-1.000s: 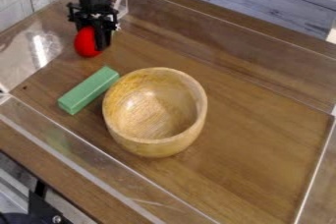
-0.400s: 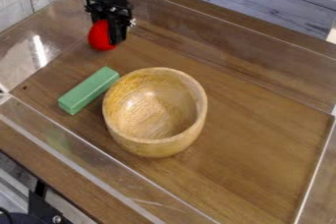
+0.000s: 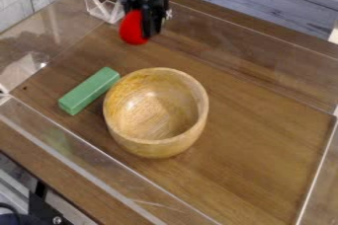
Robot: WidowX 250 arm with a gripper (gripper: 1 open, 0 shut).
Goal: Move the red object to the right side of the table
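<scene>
The red object (image 3: 132, 30), a small round toy fruit, hangs above the far-left part of the brown wood-grain table (image 3: 264, 101). My gripper (image 3: 142, 22) points straight down and is shut on the red object, its black fingers covering the fruit's upper right side. The fruit is lifted clear of the tabletop. Its green stem is hidden by the fingers.
A wooden bowl (image 3: 156, 111) stands in the middle of the table. A green rectangular block (image 3: 87, 90) lies to the bowl's left. Low clear acrylic walls (image 3: 79, 145) edge the tabletop. Bare wood stretches to the right of the bowl.
My gripper has carried the red object to the right and upward, from the table's far-left corner toward the back middle. Bowl and green block have not moved.
</scene>
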